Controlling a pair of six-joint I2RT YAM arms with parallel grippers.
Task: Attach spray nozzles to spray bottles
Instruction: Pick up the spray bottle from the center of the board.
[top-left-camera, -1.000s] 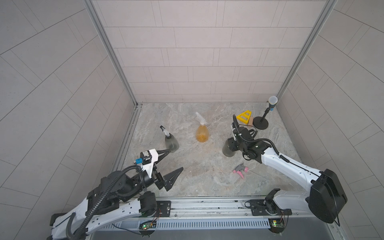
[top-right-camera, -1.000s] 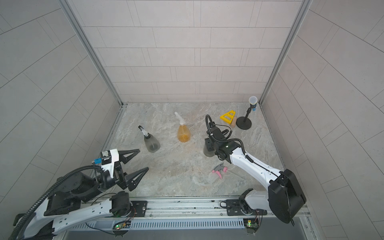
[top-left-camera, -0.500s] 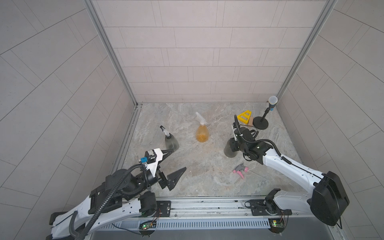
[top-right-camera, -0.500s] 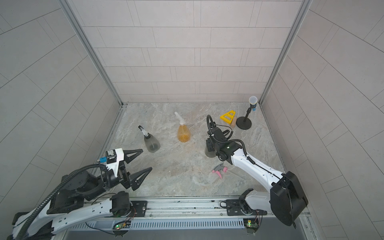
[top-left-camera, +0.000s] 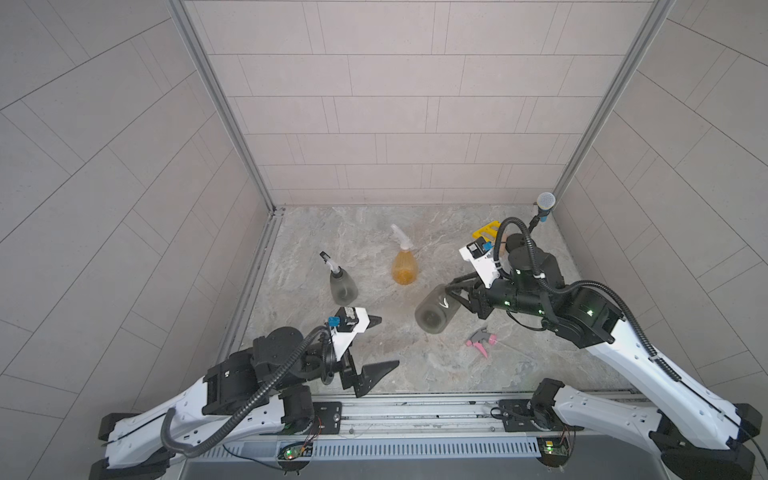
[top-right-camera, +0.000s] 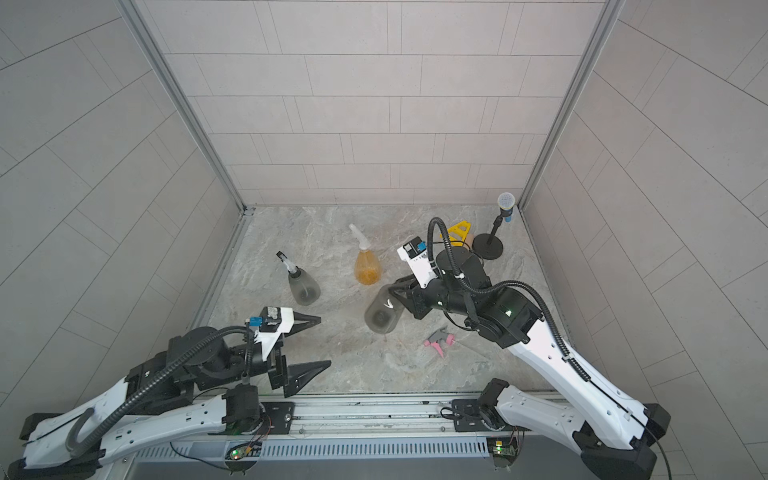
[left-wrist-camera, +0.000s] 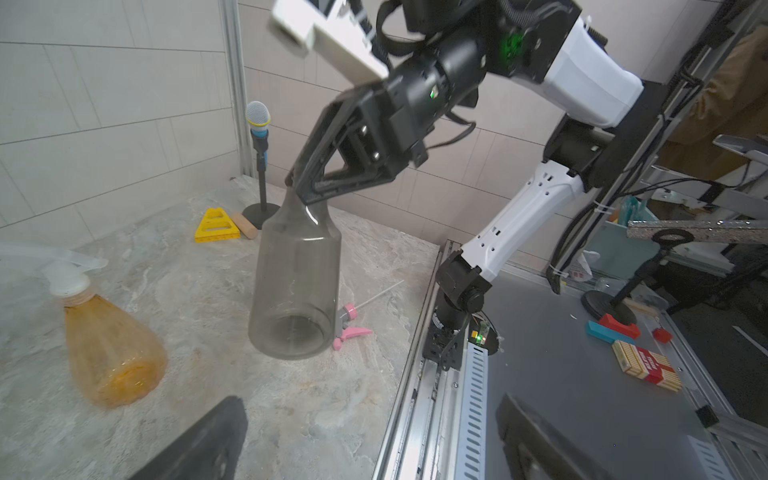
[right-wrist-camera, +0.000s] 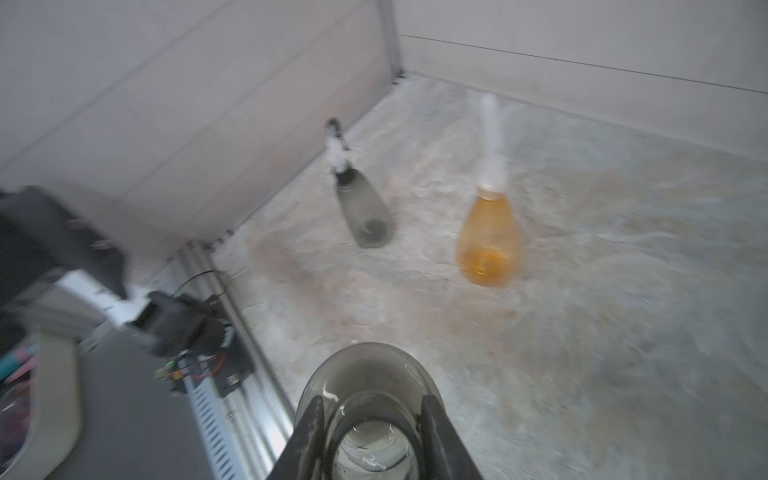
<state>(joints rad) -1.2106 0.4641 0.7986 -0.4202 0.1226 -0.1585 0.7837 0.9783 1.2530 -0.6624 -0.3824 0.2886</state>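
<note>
Right wrist view: right jaws clamp the neck of the grey bottle (right-wrist-camera: 365, 370); left jaws wide apart

Both top views look down from high up by the front rail (top-left-camera: 415, 409), facing the back wall (top-left-camera: 395, 124), far enough away to see the whole tabletop (top-left-camera: 436, 365). The left wrist camera sits low over the tabletop and looks across at the tilted grey bottle (left-wrist-camera: 295, 291), quite near. The right wrist camera looks along that same bottle from very close, and its picture is blurry. All four views share the amber bottle (top-right-camera: 368, 272).
</note>
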